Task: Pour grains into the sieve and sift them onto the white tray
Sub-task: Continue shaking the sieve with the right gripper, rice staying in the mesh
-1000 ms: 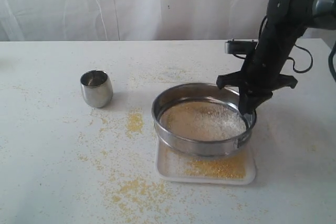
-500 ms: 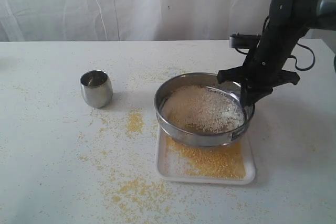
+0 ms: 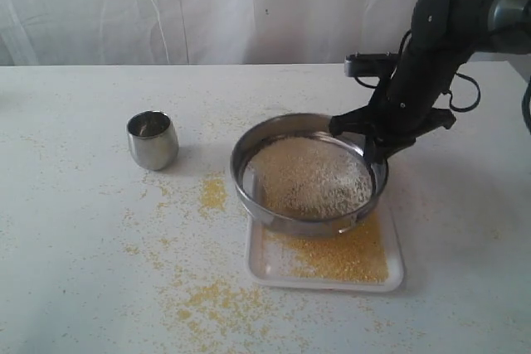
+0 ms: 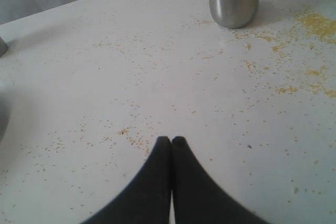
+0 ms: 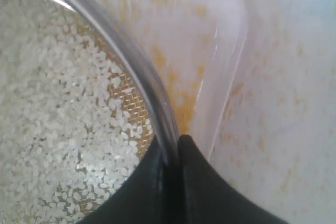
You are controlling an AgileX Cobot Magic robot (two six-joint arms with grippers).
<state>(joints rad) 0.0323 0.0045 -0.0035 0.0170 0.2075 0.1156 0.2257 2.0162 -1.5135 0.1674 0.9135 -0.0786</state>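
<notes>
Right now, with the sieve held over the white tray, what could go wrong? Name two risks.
1. The sieve seems to reach past the edge of the white tray, so grains may fall onto the table, where spills already lie.
2. The right arm's jaws pinch only one side of the rim; the loaded sieve could tilt or slip.

sieve [image 3: 309,173]: shiny steel rim, fine mesh | white tray [image 3: 265,264]: glossy plastic | cup [image 3: 153,139]: polished metal
</notes>
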